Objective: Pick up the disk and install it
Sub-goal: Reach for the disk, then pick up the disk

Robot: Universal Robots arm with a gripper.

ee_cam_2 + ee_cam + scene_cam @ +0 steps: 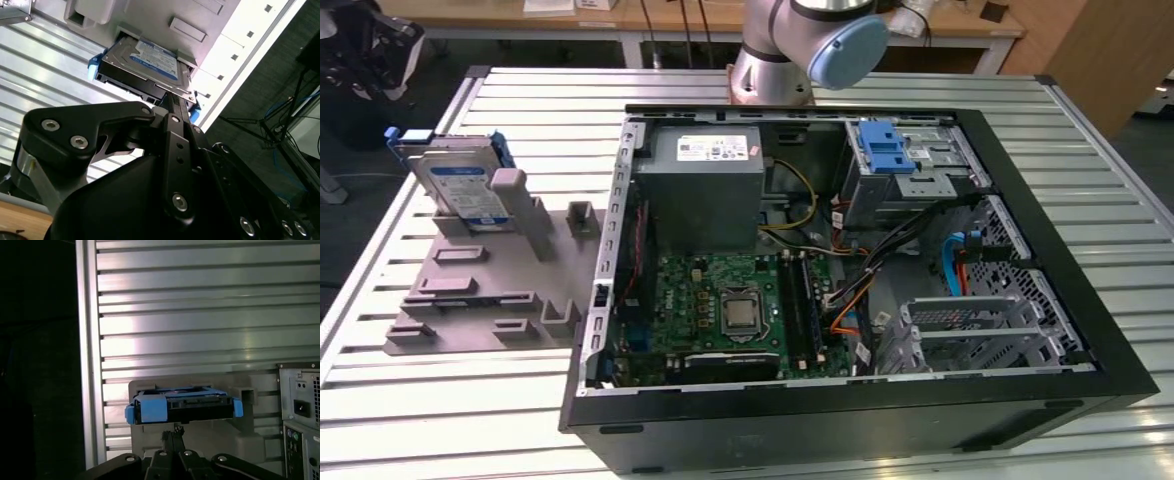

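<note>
Open computer case [854, 425] on slatted desk [454, 410]. Disk [464, 190] upright, slightly tilted, in grey holder [494, 295], at exterior view's left of case, apart from it. Arm base [774, 60] behind case. Grey power-supply box [707, 200], blue latch [887, 152] inside case.

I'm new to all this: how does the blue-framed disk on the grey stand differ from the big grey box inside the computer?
The disk is smaller than the grey box. The disk stands on edge outside the case; the box sits inside it. The disk wears a blue frame; the box has none. Both carry labels.
</note>
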